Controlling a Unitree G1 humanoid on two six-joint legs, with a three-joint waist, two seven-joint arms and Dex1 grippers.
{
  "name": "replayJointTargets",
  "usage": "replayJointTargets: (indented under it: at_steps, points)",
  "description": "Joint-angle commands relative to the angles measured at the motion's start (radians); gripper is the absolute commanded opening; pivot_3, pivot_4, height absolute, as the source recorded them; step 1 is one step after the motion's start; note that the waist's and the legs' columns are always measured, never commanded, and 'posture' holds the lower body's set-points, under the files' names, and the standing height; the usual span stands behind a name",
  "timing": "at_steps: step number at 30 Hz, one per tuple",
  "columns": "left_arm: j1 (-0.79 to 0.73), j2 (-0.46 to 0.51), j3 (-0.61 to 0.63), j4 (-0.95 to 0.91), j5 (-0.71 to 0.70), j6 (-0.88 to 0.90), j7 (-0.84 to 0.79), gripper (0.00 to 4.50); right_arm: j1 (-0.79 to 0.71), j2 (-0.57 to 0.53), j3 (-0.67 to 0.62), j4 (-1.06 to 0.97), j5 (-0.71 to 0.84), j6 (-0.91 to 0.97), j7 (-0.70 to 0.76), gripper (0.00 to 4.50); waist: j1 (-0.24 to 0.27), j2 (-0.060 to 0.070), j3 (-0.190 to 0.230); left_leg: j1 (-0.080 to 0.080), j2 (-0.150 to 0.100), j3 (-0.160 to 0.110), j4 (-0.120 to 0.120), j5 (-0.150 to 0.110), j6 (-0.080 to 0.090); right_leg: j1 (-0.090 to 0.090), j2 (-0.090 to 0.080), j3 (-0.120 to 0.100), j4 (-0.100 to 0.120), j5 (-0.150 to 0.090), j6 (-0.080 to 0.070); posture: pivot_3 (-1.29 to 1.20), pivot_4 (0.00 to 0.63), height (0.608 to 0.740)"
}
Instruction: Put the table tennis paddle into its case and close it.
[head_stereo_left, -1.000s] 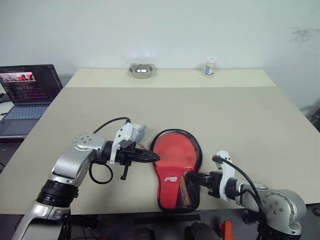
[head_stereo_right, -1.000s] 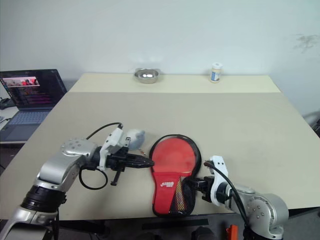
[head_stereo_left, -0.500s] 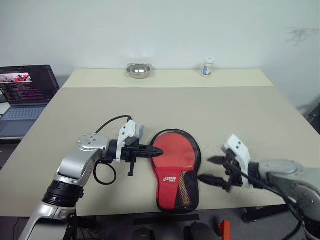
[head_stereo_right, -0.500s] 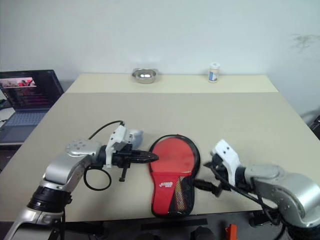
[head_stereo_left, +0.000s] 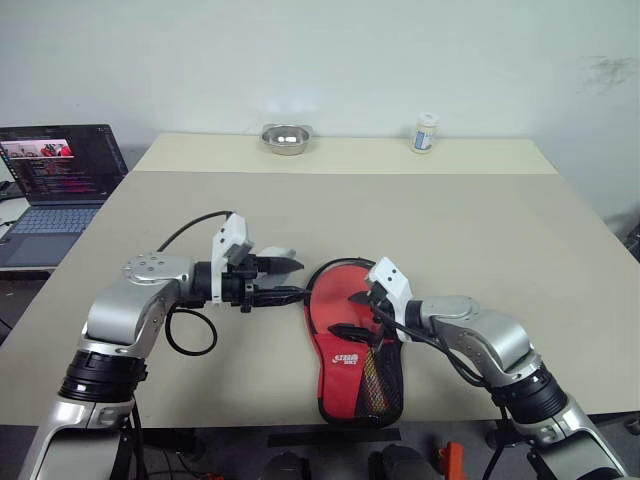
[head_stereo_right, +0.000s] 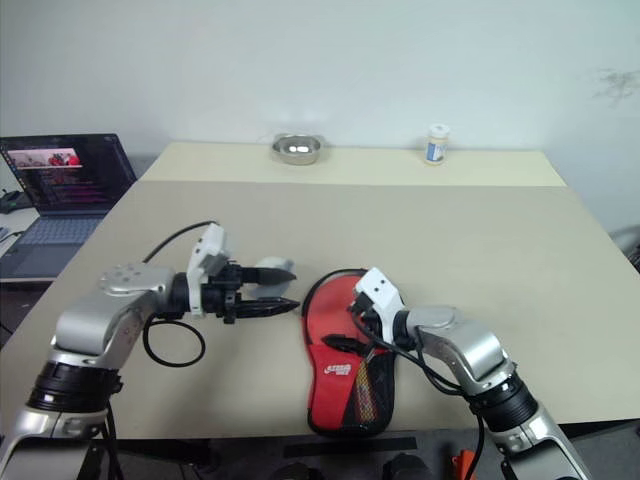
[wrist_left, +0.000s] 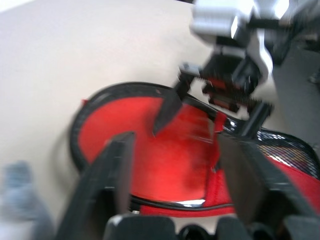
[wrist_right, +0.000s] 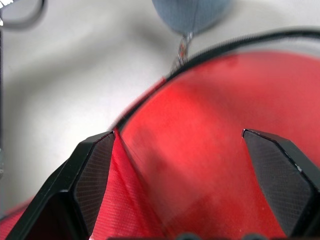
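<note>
Case (head_stereo_left: 358, 365): soft, paddle-shaped, red face up with black trim, white logo and black mesh pocket on the narrow end; lies flat on the table, round end away from the robot. Paddle (head_stereo_left: 340, 292): red rubber face shows inside the case's open round end; handle hidden. Right gripper (head_stereo_left: 362, 313) hangs over the case's middle, fingers spread; left gripper (head_stereo_left: 290, 279) is just beside the round end, apart from it.

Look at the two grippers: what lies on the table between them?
In the left eye view, the left gripper and right gripper are both open. Between them lie a strip of bare table and the rounded left edge of the red case.
</note>
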Motion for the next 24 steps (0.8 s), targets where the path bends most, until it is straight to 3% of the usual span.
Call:
replayJointTargets:
  at_steps: [1,13,19,24]
  points:
    - [-0.043,0.024,0.052,0.027,0.002,-0.015,0.026,4.41,0.017,0.004,0.026,0.021,-0.061,-0.078,0.016,4.5,0.0,0.0,0.0,0.0,0.0,-0.001,0.0,0.0,0.0,0.0,0.0,-0.001,0.0,0.0,0.0,0.0,0.15,0.74]
    - [-0.153,0.002,-0.028,0.388,0.208,-0.184,0.064,4.46,0.034,0.046,0.024,0.008,-0.105,-0.083,0.021,4.5,0.0,0.0,0.0,0.004,0.001,0.0,0.0,0.0,0.0,0.003,0.001,-0.005,0.002,0.002,-0.004,0.0,0.15,0.74]
    - [-0.234,-0.094,-0.098,0.667,0.326,-0.338,0.086,4.46,0.019,0.051,0.017,0.003,-0.121,-0.082,0.013,4.5,0.001,-0.001,0.0,0.004,0.001,0.0,0.001,0.0,0.0,0.003,0.0,-0.005,0.002,0.003,-0.005,0.0,0.15,0.74]
    - [-0.275,-0.143,-0.102,0.79,0.358,-0.418,0.081,4.46,0.006,0.06,-0.003,-0.019,-0.123,-0.069,-0.007,4.5,0.0,-0.001,-0.001,0.003,0.001,0.0,0.001,0.0,0.0,0.003,0.0,-0.006,0.002,0.003,-0.005,0.0,0.15,0.74]
